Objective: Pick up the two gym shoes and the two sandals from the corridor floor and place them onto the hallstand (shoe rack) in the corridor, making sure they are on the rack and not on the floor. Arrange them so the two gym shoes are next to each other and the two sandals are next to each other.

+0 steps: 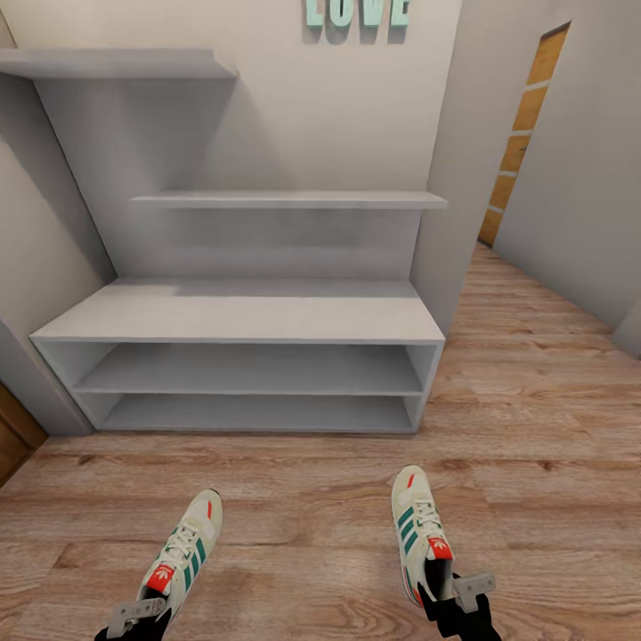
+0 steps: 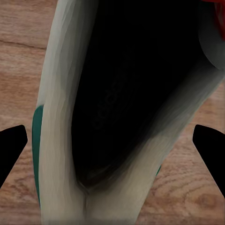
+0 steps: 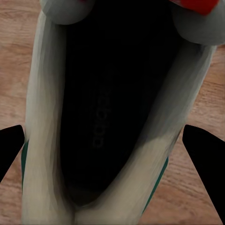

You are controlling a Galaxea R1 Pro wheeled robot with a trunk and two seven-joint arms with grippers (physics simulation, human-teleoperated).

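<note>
- Both gym shoes on the corridor floor (image 1: 552,418), well in front of the hallstand (image 1: 249,312), toes toward it: left gym shoe (image 1: 184,556) off the unit's left half, right gym shoe (image 1: 422,527) off its right end, well apart from each other.
- Left gripper (image 1: 133,623) at the heel of the left gym shoe; in the left wrist view, dark fingertips (image 2: 11,150) spread wide either side of the heel collar, not yet closed on it.
- Right gripper (image 1: 454,598) at the heel of the right gym shoe; fingertips (image 3: 204,154) likewise spread, flanking the open mouth of the shoe.
- Probably light, with soft padded uppers that give under a squeeze and a stiffer sole below.
- Best hold, by judgement: across the heel collar, firm enough that the toe does not droop.
- Hallstand bench top and both low shelves bare; sandals not located here.
</note>
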